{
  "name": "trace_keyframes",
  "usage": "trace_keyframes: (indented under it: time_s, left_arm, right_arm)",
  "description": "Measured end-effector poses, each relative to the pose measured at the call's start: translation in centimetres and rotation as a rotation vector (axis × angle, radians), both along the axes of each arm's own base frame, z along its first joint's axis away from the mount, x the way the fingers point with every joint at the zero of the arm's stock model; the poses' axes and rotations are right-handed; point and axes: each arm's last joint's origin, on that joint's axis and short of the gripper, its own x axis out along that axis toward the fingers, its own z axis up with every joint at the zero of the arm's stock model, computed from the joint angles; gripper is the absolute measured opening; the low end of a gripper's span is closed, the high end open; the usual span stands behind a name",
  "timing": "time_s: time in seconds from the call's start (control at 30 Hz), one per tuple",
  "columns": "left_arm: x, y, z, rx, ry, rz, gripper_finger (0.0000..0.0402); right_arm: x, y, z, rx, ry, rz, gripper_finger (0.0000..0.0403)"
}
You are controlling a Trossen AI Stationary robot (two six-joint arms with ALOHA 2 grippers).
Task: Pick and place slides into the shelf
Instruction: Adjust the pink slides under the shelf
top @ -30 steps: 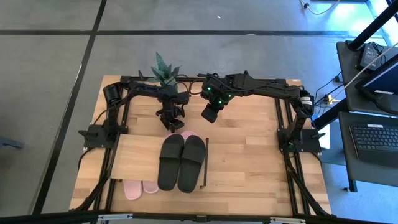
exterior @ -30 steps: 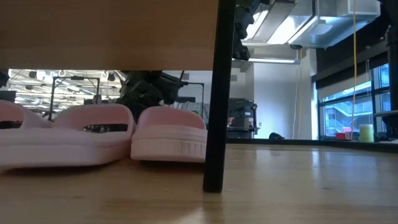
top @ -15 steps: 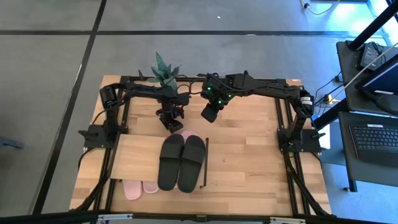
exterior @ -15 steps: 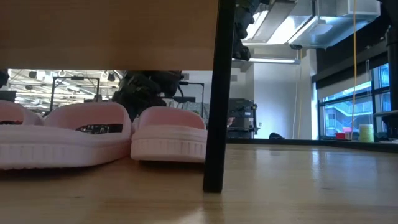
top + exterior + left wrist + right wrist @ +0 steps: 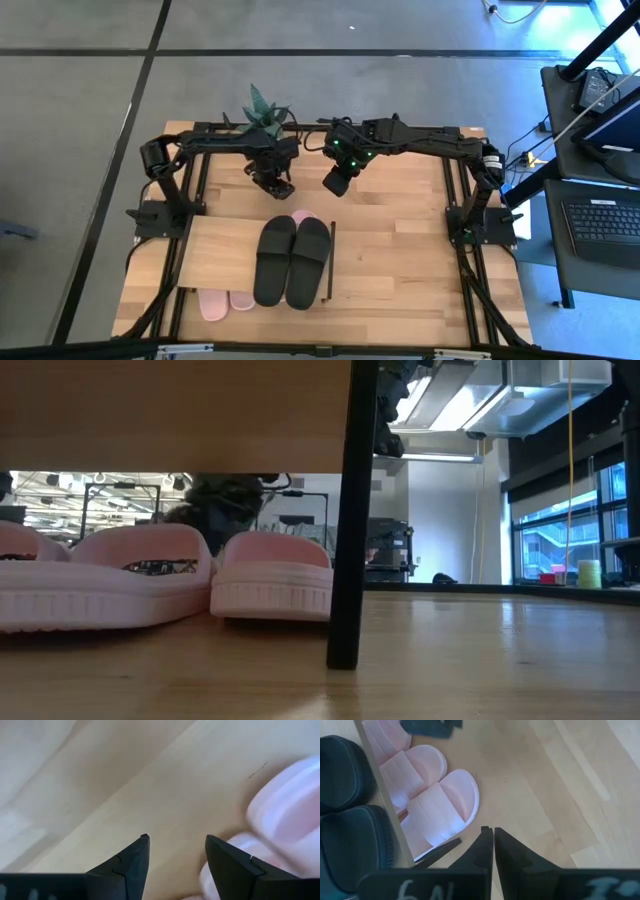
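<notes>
Plant [image 5: 263, 106] behind left claw [image 5: 274, 183] (empty).

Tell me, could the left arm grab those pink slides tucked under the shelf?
Probably yes: the left gripper, open, is beside the pink slides, whose ends poke out behind the shelf with bare table between.

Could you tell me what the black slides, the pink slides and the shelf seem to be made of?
The black slides look like matte moulded foam or rubber: one piece, no shine. The pink slides appear to be the same soft moulded material, with ribbed straps and a grooved sole edge. The shelf has a pale wood-look board with visible grain and a thin black post, probably painted metal.
</notes>
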Motion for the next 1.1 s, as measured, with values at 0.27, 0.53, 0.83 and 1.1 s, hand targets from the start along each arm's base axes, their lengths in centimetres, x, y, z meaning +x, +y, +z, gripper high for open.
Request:
trace_keyframes:
  time_s: [0.27,0.53,0.83,1.1]
  left_arm:
    - [2.7,0.2,-1.7,0.009,-0.150,0.035,0.0185]
    - [3.7,0.6,-3.3,-0.043,-0.160,0.129,0.0185]
    - [4.8,0.2,-5.1,-0.154,-0.186,0.137,0.0185]
    - [5.2,-0.9,-5.3,-0.248,-0.203,0.111,0.0185]
  right_arm:
    - [0.0,0.0,0.0,-0.001,-0.001,0.002,0.0019]
    - [0.0,0.0,0.0,-0.002,0.000,0.004,0.0019]
    - [-0.2,0.0,-0.1,-0.011,0.017,0.029,0.0019]
    - [-0.6,0.1,-0.3,-0.013,0.056,0.054,0.0019]
